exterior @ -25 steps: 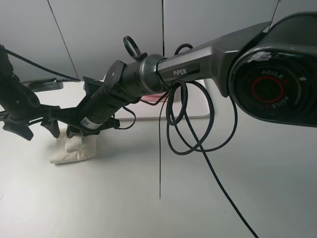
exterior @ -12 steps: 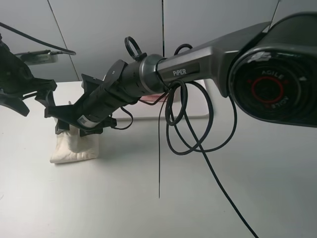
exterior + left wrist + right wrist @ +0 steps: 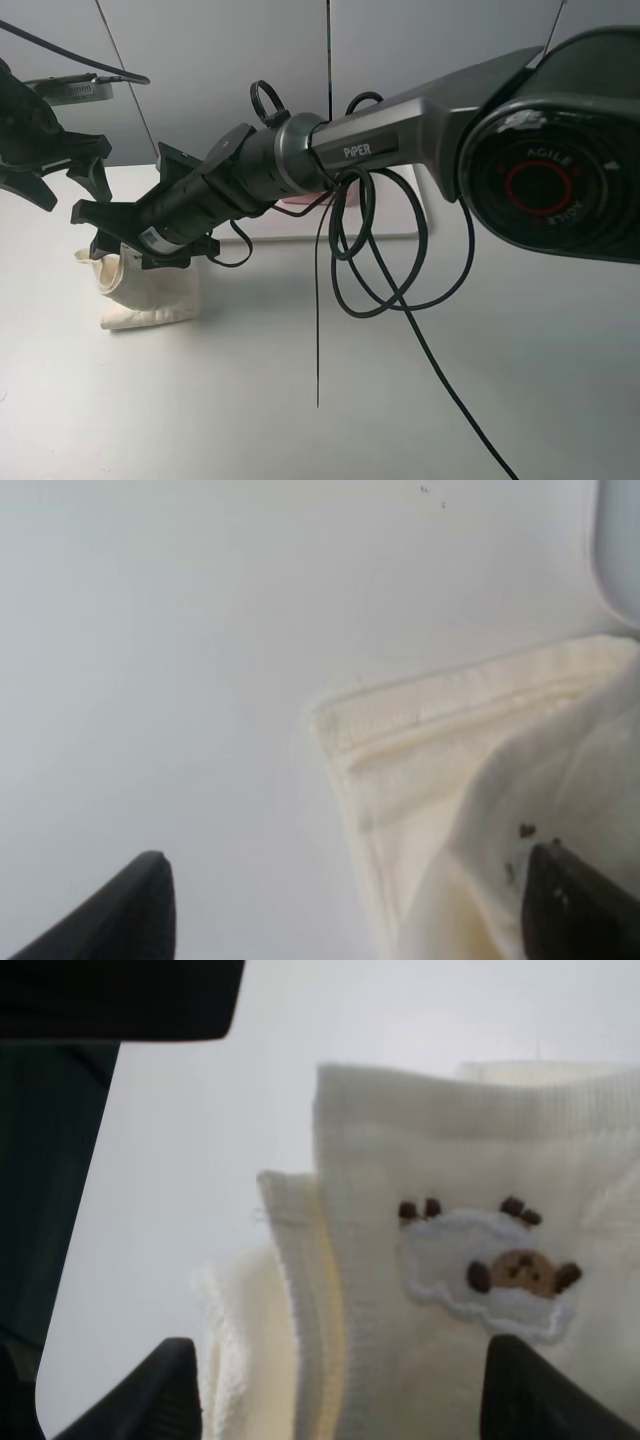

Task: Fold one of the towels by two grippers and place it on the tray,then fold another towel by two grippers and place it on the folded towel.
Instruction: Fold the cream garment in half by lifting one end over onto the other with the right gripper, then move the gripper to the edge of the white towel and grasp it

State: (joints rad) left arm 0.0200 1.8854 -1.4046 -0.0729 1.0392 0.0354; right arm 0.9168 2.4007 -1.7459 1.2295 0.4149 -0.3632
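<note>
- Pale grey wall panels stand behind a white bench (image 3: 300,400), which fills the near part of the exterior high view.
- On the left of the bench lies the cream-white towel (image 3: 150,295), bunched into a folded heap; its left corner is pulled up off the surface.
- At the far side, behind the right arm, the white tray (image 3: 400,232) shows only as a strip of its rim, with a sliver of the pink towel (image 3: 297,201) on it, mostly hidden by the arm.
- The right hand (image 3: 105,235) reaches across to the left and hangs directly over the cream-white towel, its fingers spread apart; whether they touch the cloth cannot be told from above.
- The right wrist view shows the fingertips (image 3: 170,1390) wide apart on either side of the towel's folded layers, with a small embroidered bear mark (image 3: 490,1265) on the cloth.
- The left hand (image 3: 45,170) hangs raised at the far left, fingers wide apart, holding nothing; its wrist view looks down on the towel's hemmed corner (image 3: 345,725) on the bench.
</note>
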